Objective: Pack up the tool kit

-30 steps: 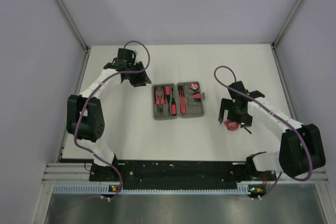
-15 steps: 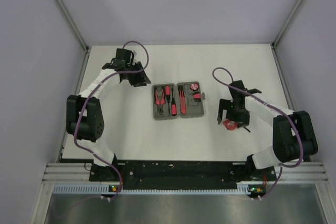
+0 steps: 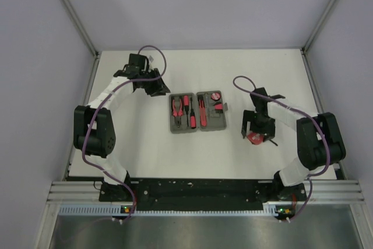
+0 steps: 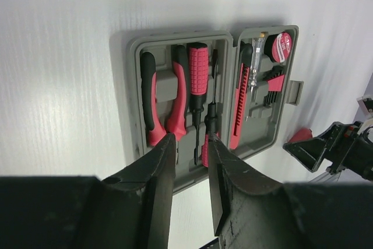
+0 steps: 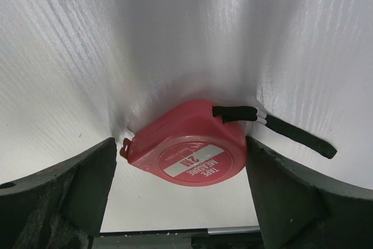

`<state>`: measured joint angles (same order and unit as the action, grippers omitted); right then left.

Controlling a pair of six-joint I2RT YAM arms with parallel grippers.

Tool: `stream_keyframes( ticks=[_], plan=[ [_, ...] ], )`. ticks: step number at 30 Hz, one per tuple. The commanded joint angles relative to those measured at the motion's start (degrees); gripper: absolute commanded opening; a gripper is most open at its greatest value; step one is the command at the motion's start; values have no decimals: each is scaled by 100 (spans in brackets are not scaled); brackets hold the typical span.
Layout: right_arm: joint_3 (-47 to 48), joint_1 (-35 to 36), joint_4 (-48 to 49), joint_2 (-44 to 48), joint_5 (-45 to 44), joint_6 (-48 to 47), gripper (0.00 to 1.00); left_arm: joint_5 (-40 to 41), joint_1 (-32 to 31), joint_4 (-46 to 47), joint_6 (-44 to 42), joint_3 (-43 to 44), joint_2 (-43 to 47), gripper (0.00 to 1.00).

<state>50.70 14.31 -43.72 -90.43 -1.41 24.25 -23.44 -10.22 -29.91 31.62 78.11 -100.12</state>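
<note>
Tool kit case [image 3: 197, 111] is lying open in the middle of the white desk [image 3: 145, 150], with pliers [image 4: 160, 100] and screwdrivers [image 4: 198, 80] sitting in its slots. My right pincer [image 5: 180, 143] is gaping wide and straddling the red tape measure [image 5: 185, 151] on the desk right of the case, clamping nothing, while my left pincer [image 4: 189, 139] is hovering narrowly parted and empty near the case's left half. Pale walls [image 3: 204, 4] and metal frame posts [image 3: 73, 10] are enclosing the desk.

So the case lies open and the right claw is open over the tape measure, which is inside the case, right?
No: the tape measure lies on the table, apart from the case, not inside it, as the top view shows. The rest holds.
</note>
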Motion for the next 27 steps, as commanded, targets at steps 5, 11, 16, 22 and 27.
stream_keyframes(
  ticks=[5,11,16,22,27],
  plan=[
    [81,537,347,17,-377,1519,78,-213,29,293,90,-41,159,32],
    [282,968,146,-53,-597,2417,75,-231,46,275,90,-32,124,32],
    [388,986,-101,-80,-896,2305,93,-240,64,275,82,-41,124,32],
    [564,978,-145,-150,-923,1224,97,-249,90,293,73,-50,115,32],
    [608,978,13,-124,-739,99,96,-275,99,302,82,-50,97,32]
  ],
)
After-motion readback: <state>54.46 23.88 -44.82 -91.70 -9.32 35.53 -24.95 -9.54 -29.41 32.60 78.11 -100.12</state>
